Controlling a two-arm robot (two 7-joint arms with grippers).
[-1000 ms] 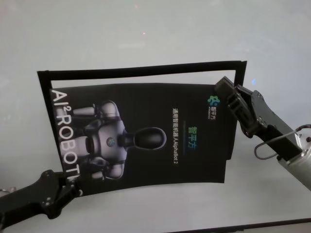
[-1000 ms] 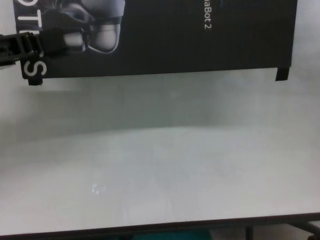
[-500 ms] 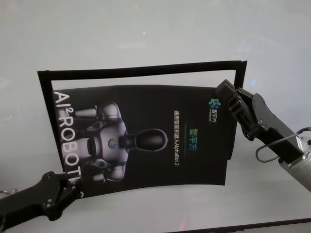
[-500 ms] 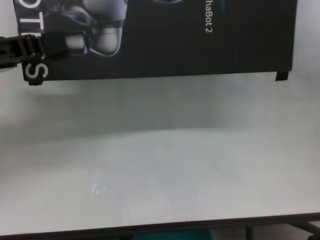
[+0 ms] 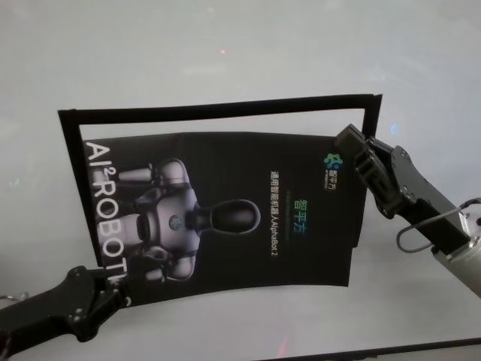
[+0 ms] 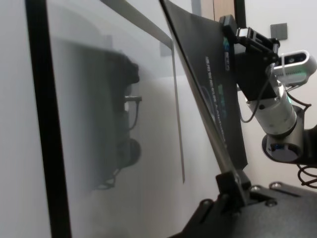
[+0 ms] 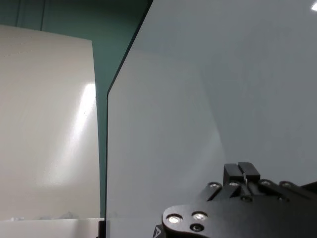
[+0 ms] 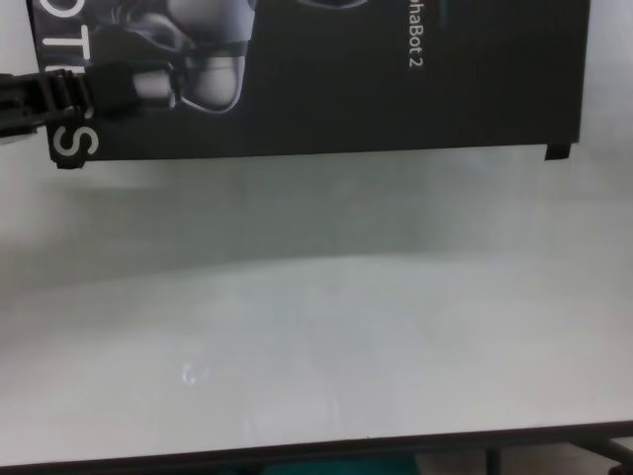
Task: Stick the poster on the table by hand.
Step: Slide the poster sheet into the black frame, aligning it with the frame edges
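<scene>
Spanning the whole scene, the broad white smooth-topped table [image 5: 225, 45] carries a black tape outline [image 5: 218, 106]. The large black rectangular poster [image 5: 240, 173] hangs above it, inside that outline. The black ribbed left gripper [image 5: 111, 284] grasps its near-left corner; the black right gripper [image 5: 352, 147] clamps its far-right edge. Lowering both corners evenly and keeping the sheet taut should best avoid wrinkles. White letters read "AI² ROBOT…", small text "AlphaBot 2" [image 8: 412, 33].

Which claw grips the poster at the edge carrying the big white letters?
The left claw, at the poster's lettered near-left corner; the right claw holds the opposite, logo edge.
</scene>
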